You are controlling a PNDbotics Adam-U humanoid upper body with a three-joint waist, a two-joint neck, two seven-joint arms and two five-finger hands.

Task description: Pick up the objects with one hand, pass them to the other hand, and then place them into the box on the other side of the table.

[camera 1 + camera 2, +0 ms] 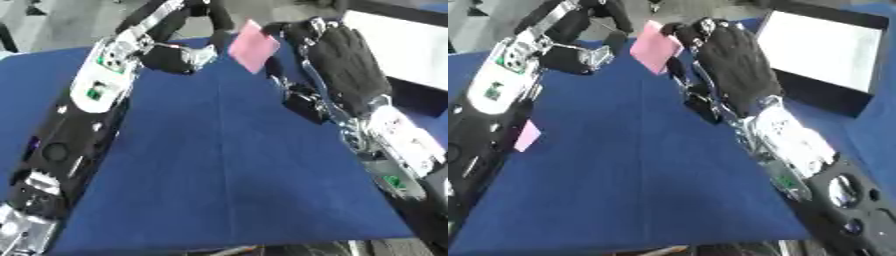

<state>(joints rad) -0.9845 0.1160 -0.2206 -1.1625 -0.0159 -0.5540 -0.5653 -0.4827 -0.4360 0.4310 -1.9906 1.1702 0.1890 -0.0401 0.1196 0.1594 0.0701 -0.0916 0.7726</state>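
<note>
In the left eye view, our right hand [337,60] holds a pink sheet [254,46] pinched at its fingertips, raised above the far part of the blue worktop [227,165]. Our left hand [179,57] hangs just beside the sheet, fingers curled, apparently not touching it.

In the right eye view, we see the white-lined box [820,55] at our right, and another pink piece [528,135] beside our left arm.
</note>
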